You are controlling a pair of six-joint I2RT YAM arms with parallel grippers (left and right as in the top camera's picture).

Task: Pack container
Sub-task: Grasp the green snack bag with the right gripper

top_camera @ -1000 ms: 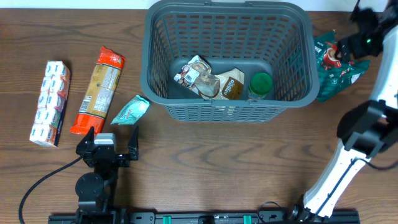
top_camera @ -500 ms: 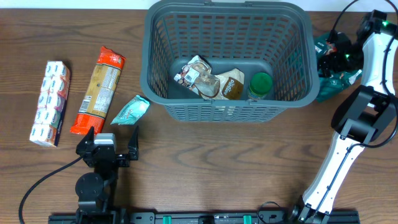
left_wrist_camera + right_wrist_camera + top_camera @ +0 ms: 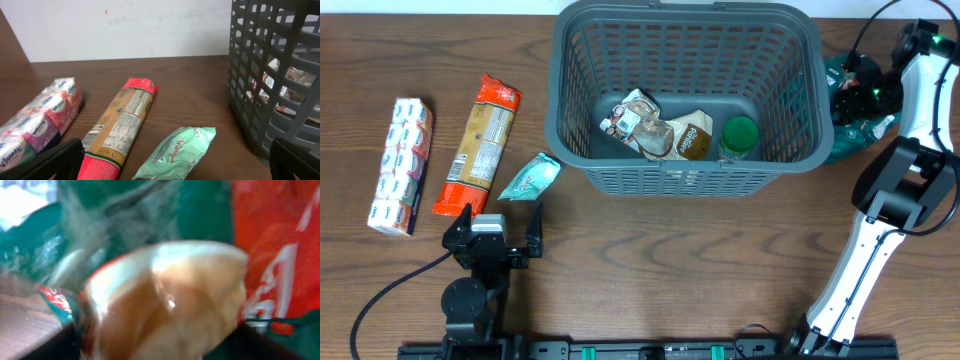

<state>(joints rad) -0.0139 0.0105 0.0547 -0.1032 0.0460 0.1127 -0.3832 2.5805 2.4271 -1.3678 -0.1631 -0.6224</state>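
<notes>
Right, the container [image 3: 685, 180] sits toward the far side of the bench [image 3: 650, 270], a little right of centre. It already has a few things on its floor: a couple of crinkly snack packets [image 3: 655, 128] and a green-lidded jar [image 3: 740, 134].

The action is on the far right. The right fingers [image 3: 853, 88] are down on a green-and-red bag [image 3: 848, 140] lying just outside the container's right wall. From the wrist camera all you get is a blurred close-up of the bag's print (a cup of something, I think). I honestly cannot tell whether those fingers are apart or clamped on the bag.

I'd call this the pick-up step for that bag. Next it needs a firm pinch and a lift high enough to clear the thick rim. After that comes a short carry left and a release over the open floor at the far end.

Over on the near left, the left fingers [image 3: 500, 225] hang wide apart and hold nothing. Beyond them a mint-green pouch [image 3: 177, 150], a long orange packet [image 3: 122, 125] and a tissue pack [image 3: 42, 117] wait on the bench.
</notes>
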